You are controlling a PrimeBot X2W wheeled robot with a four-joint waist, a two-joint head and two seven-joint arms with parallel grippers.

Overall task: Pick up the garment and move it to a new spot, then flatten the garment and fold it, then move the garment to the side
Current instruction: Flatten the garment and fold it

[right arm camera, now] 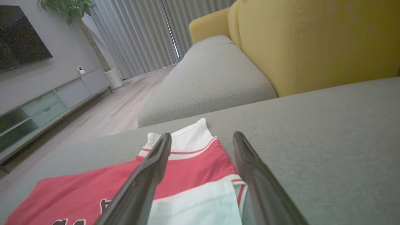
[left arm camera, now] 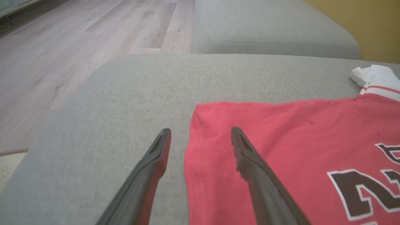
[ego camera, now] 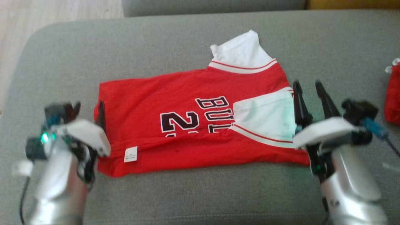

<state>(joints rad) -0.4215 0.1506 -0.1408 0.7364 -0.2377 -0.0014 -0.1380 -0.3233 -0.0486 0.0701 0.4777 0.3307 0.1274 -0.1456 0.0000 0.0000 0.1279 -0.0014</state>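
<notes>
The garment (ego camera: 150,93) is a red jersey with white sleeves and dark lettering, lying folded lengthwise on a grey cushion (ego camera: 187,40). My left gripper (ego camera: 89,109) hovers at its left end, open and holding nothing. In the left wrist view the left gripper (left arm camera: 201,129) straddles the garment's (left arm camera: 297,134) left edge, one finger over the cushion and one over red cloth. At the garment's right end my right gripper (ego camera: 307,83) is open beside the folded white sleeve. From the right wrist the right gripper (right arm camera: 202,135) stands over the garment (right arm camera: 193,168), empty.
Another red cloth item (ego camera: 393,93) lies at the cushion's right edge. A second grey cushion (right arm camera: 212,78) adjoins beyond the garment, with a yellow backrest (right arm camera: 312,40) to its right. Wooden floor (left arm camera: 62,47) drops off past the cushion's left end.
</notes>
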